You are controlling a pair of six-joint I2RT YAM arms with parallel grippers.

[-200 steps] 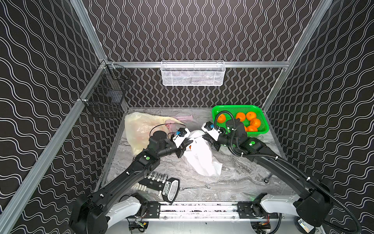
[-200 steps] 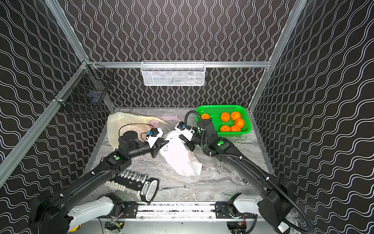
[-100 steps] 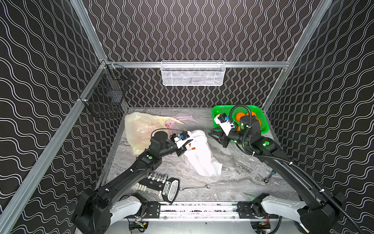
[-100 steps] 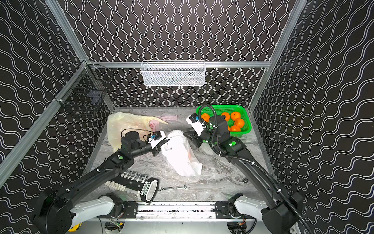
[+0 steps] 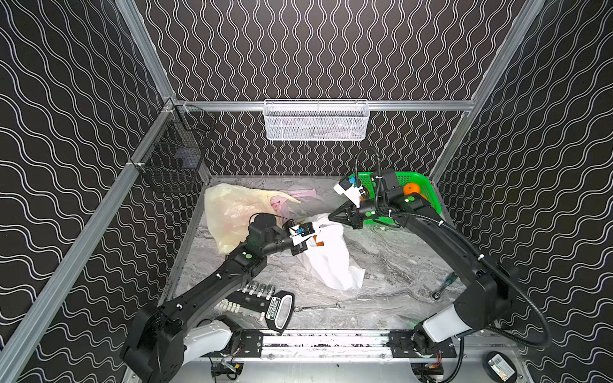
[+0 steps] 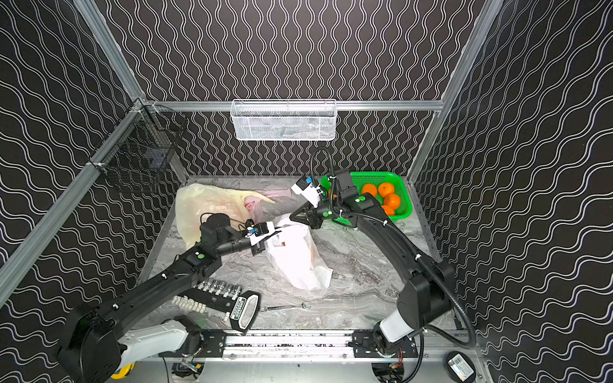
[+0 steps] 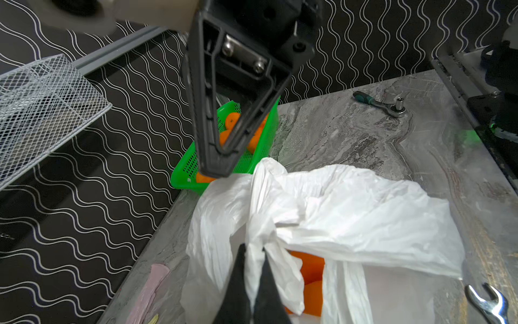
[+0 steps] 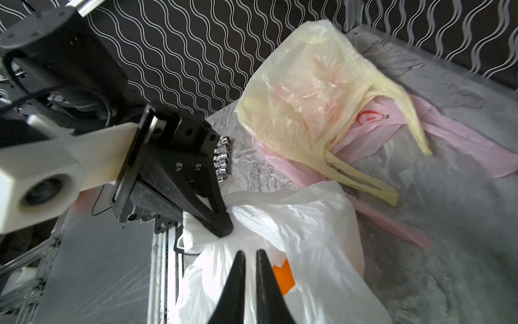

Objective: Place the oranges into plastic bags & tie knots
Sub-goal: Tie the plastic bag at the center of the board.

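Observation:
The white bag [image 5: 331,258] [image 6: 295,255] lies crumpled mid-table. My left gripper [image 7: 253,246] [image 5: 303,246] is shut on a gathered strip of its rim, and plastic fills the slit between the jaws. An orange patch [image 7: 308,272] shows in the bag's mouth. My right gripper [image 8: 249,252] [image 5: 330,217] hovers at the bag's far top edge, jaws almost together. Whether plastic is pinched there does not show. Several oranges [image 6: 384,190] sit in the green basket [image 6: 365,173] behind the right arm. A yellowish bag [image 5: 232,212] and a pink bag [image 8: 378,131] lie flat at the back left. No knots show.
A socket set [image 5: 262,298] and a wrench [image 5: 318,307] lie near the front edge, and a ratchet [image 5: 442,288] lies at the front right. A white mesh basket [image 5: 316,121] hangs on the back wall. A black wire basket [image 5: 172,162] hangs on the left wall.
My right gripper left the white bag, swung back toward the green basket, then came down again to the bag's top edge. The left gripper kept its hold and barely shifted.

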